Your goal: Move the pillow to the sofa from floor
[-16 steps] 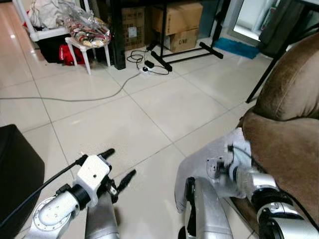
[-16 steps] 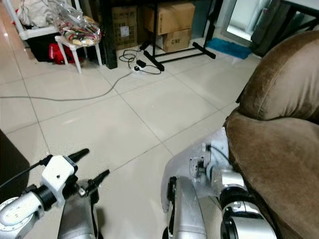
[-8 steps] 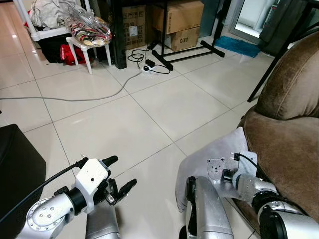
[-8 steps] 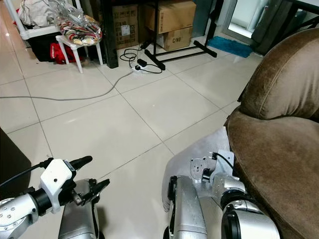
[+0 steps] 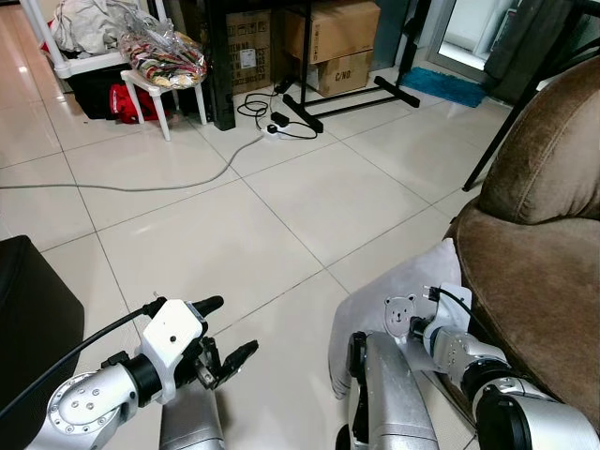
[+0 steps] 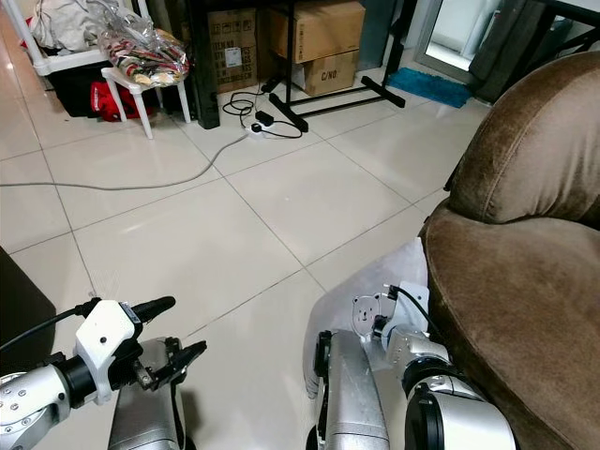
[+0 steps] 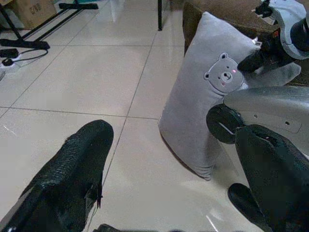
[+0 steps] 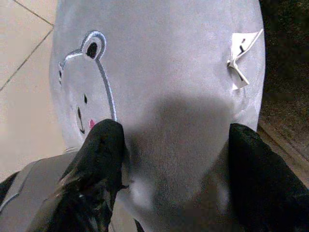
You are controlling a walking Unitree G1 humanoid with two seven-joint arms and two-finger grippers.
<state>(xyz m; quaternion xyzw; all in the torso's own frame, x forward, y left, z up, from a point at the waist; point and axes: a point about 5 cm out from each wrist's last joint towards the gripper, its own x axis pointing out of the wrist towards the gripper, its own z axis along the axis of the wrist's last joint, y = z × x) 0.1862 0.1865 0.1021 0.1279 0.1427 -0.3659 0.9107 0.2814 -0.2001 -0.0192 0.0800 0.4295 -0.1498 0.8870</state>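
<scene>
A grey pillow [image 5: 375, 305] with a bear face stands on the tiled floor, leaning against the front of the brown sofa [image 5: 539, 267]. My right gripper [image 8: 174, 164] is open, its two black fingers [image 8: 96, 159] spread wide at the pillow's [image 8: 164, 72] face just right of the bear. From the left wrist view, the pillow [image 7: 203, 96] stands upright with the right gripper [image 7: 251, 60] at its upper edge. My left gripper [image 5: 225, 330] hovers open over the floor, well to the left of the pillow, holding nothing.
My own silver leg [image 5: 384, 398] stands right in front of the pillow. A black block [image 5: 28, 328] sits at the left edge. Farther off are a grey cable [image 5: 141, 186], a white stool [image 5: 169, 89], cardboard boxes [image 5: 342, 37] and a black stand [image 5: 347, 98].
My right gripper has sunk lower against the pillow, uncovering the bear face. The left gripper dropped slightly and turned; the pillow still leans in place.
</scene>
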